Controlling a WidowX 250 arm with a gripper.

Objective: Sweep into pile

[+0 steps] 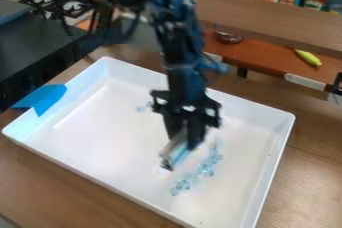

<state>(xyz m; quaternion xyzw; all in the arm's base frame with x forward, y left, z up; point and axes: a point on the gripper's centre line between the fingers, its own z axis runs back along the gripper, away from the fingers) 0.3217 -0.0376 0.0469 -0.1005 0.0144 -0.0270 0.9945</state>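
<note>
Wood-grained surface (73,187) lies nearest, carrying a white rectangular tray (93,137). Blue tape (50,99) crosses the tray's left rim. Inside, a few pale-blue bits (143,107) sit left of the arm. Further right, the claw (184,141) hangs over the tray, narrowed on what seems a slim, pale sweeping tool (173,153), tilted down toward the tray floor. Just right of that, more clear-blue pieces (200,172) form a loose, slanting strip.

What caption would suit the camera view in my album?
Robot arm above a white tray, its tool near a curved trail of bluish bits.
</note>
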